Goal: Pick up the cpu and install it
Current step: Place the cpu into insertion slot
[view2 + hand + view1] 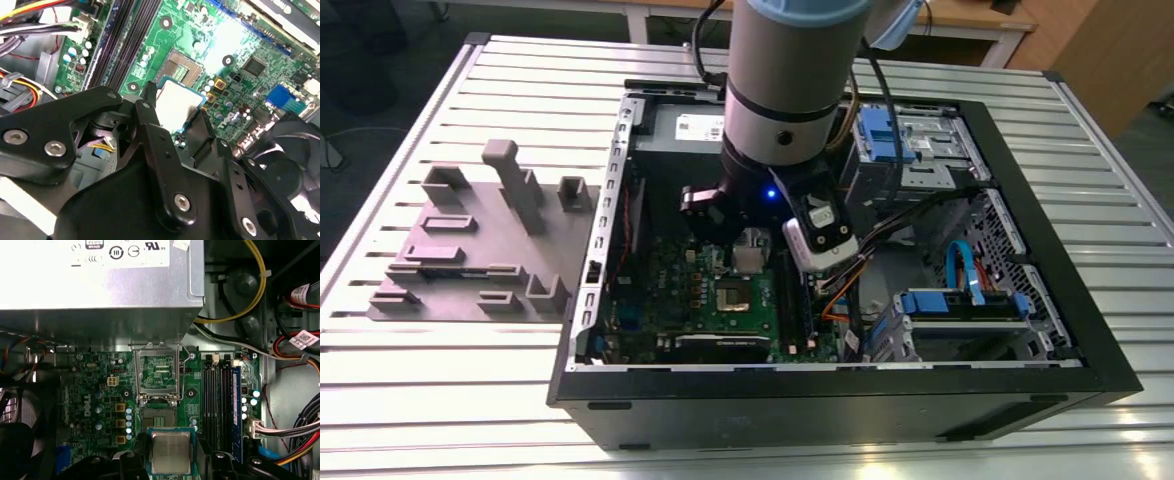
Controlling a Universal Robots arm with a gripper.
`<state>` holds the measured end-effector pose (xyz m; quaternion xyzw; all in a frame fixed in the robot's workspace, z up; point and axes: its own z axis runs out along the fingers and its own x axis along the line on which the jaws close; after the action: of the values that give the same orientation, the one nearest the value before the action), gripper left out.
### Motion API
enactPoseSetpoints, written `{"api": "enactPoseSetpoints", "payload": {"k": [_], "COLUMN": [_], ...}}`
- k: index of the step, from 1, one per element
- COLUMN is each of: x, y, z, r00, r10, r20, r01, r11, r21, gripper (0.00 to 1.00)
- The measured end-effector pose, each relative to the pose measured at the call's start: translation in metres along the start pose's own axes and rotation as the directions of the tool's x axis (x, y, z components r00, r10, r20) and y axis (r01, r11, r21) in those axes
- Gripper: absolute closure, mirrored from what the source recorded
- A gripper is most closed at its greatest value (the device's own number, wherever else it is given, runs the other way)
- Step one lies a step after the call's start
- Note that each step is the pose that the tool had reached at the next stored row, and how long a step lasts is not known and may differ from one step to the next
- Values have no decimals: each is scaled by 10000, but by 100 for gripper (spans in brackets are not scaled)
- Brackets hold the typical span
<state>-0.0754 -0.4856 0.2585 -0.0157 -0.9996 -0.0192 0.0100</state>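
An open computer case (854, 405) lies on a slatted table (454, 400), with a purple-grey tray (467, 250) at the exterior view's left. Inside the case, above the green motherboard (707, 310), the gripper (170, 460) has its jaws clamped on two opposite edges of the cpu (170, 452). The chip hangs flat just beside the open socket (157, 415), not seated. Farther back sits the power supply (100, 285).

The exterior view is looking steeply down from beyond the bench's (440, 400) long edge nearest that camera, taking in the whole open computer case (854, 405). My first wrist view is facing straight down on the motherboard (90, 390), close up. My second wrist view is looking along my fingers (150, 130), slanted and closer still. Both wrist views are sharing the CPU socket (157, 415) and the cpu (175, 102).
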Motion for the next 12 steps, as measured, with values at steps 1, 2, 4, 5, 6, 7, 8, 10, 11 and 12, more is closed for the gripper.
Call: {"api": "enactPoseSetpoints", "payload": {"k": [1, 2, 4, 5, 6, 7, 8, 10, 11, 12], "x": [0, 1, 7, 8, 8, 10, 12, 13, 14, 14], "y": [0, 0, -1, -2, -3, -4, -7, -27, -38, -47], "z": [0, 2, 34, 52, 70, 88, 106, 141, 160, 179], "r00": [10000, 10000, 10000, 9999, 9999, 9999, 9999, 9999, 9999, 9999], "r10": [1, -1, -54, -102, -127, -132, -132, -134, -133, -133], "r20": [0, 0, -1, -3, -4, -4, -4, -6, -5, -4], "r01": [-1, 1, 54, 102, 127, 132, 132, 134, 133, 133], "r11": [10000, 10000, 10000, 9999, 9999, 9999, 9999, 9999, 9999, 9999], "r21": [-1, 0, -3, -1, 0, -1, -1, 2, 0, -2], "gripper": [53, 53, 53, 53, 53, 53, 53, 53, 53, 53]}}
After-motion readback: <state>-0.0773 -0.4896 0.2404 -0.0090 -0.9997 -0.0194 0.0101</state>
